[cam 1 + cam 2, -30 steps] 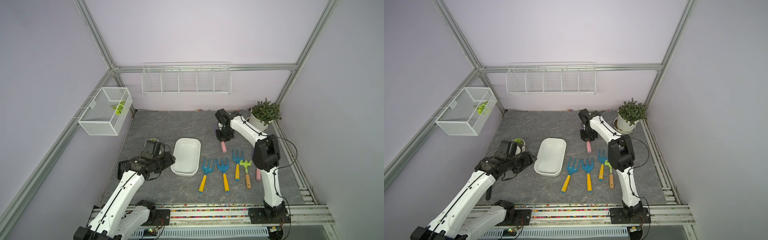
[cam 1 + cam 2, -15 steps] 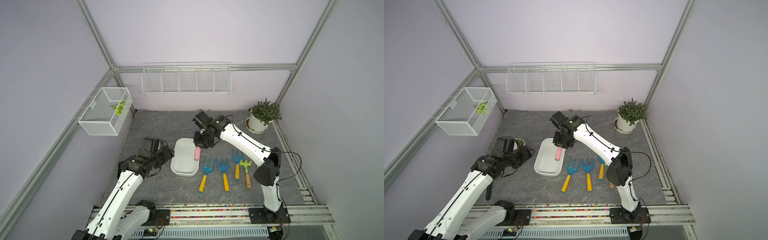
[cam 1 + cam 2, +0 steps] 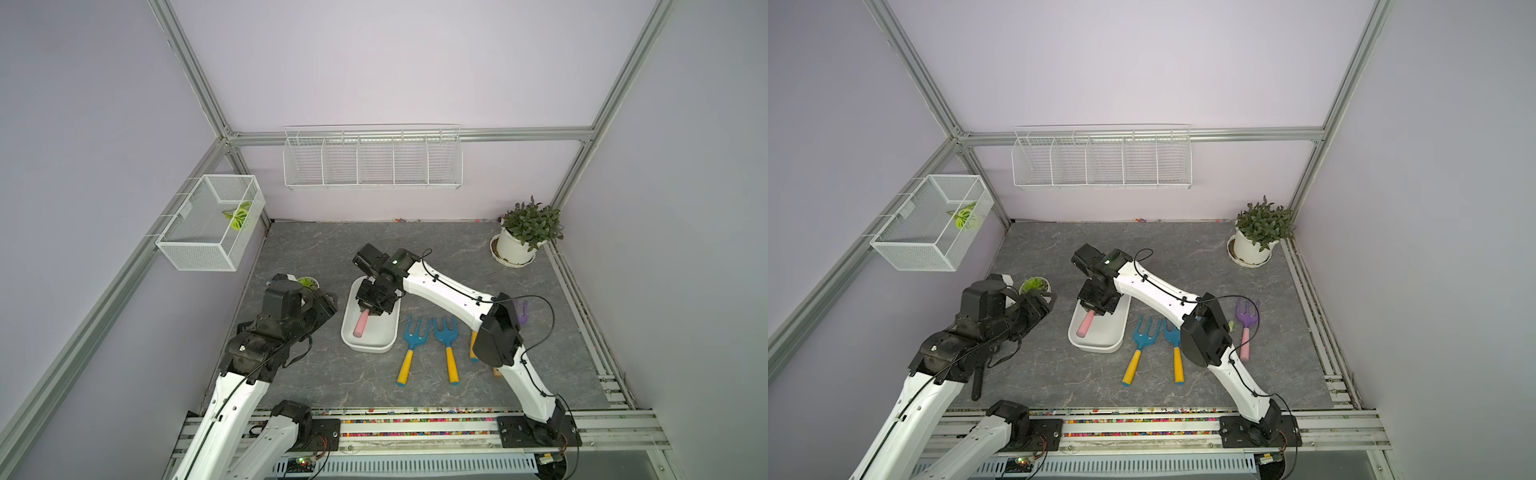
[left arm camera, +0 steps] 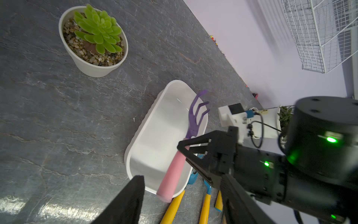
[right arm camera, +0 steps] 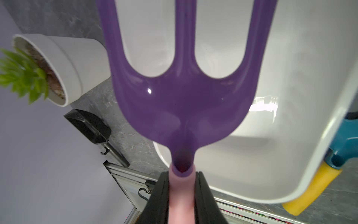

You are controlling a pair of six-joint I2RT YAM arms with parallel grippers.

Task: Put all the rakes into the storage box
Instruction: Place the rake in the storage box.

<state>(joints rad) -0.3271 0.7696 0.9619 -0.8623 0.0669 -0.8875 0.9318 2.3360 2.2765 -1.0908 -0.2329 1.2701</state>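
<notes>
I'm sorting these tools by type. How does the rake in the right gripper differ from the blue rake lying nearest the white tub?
Colour: the held rake has a purple head and pink handle; the blue rake has a yellow handle. State: the held rake is clamped by the right gripper over the storage box; the blue rake lies loose on the mat beside it. Both have three-tined heads.

Both top views overhead; wrist cams close on storage box (image 4: 158, 135).

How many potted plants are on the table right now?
2. A potted succulent near the left arm; a leafy plant in the far right corner. The arms may hide more.
</notes>
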